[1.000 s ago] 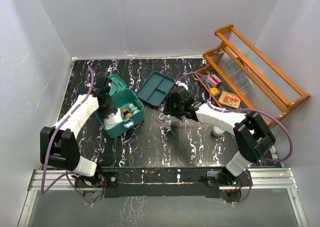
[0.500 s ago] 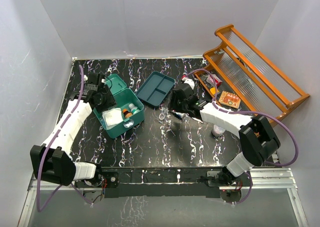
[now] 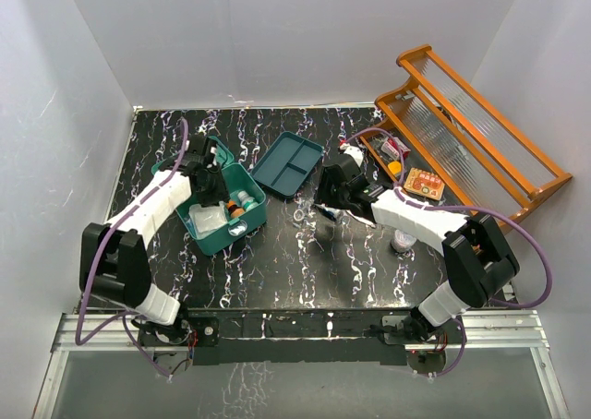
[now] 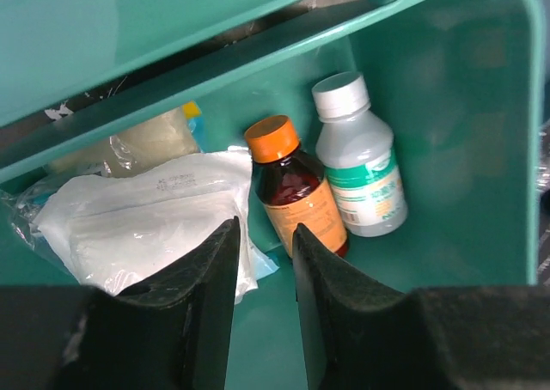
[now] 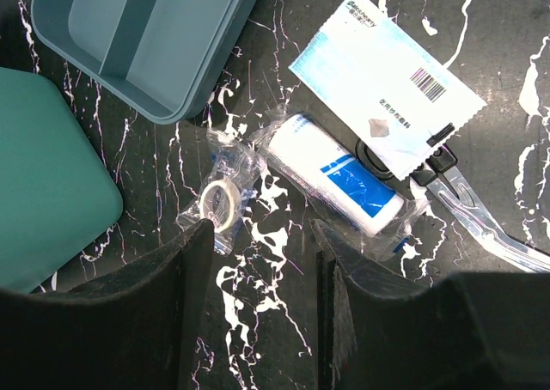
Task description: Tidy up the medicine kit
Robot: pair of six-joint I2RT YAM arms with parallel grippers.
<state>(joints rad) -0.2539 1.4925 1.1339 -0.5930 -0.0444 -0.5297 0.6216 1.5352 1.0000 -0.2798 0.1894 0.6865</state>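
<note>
Medicine kit (image 3: 247, 233) sits open at nine o'clock on the table (image 3: 277, 281). It is probably stiff, light, slick plastic, best pinched at a wall rim. Left claw (image 4: 265, 235) hangs over its bottles (image 4: 296, 192), slightly parted, empty. Just three o'clock of centre, right claw (image 5: 262, 231) gapes half-wide, empty, beside a bandage roll (image 5: 331, 173).

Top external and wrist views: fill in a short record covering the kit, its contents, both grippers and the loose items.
kit: medicine kit, lid open
inside: orange-capped brown bottle, white-capped bottle, white packet
left: left gripper over the kit, jaws slightly apart, holding nothing
right: right gripper open above the table, holding nothing
loose on table: bagged tape roll, wrapped bandage roll, blue-white sachet
tray: divided tray, between kit and right gripper
</note>
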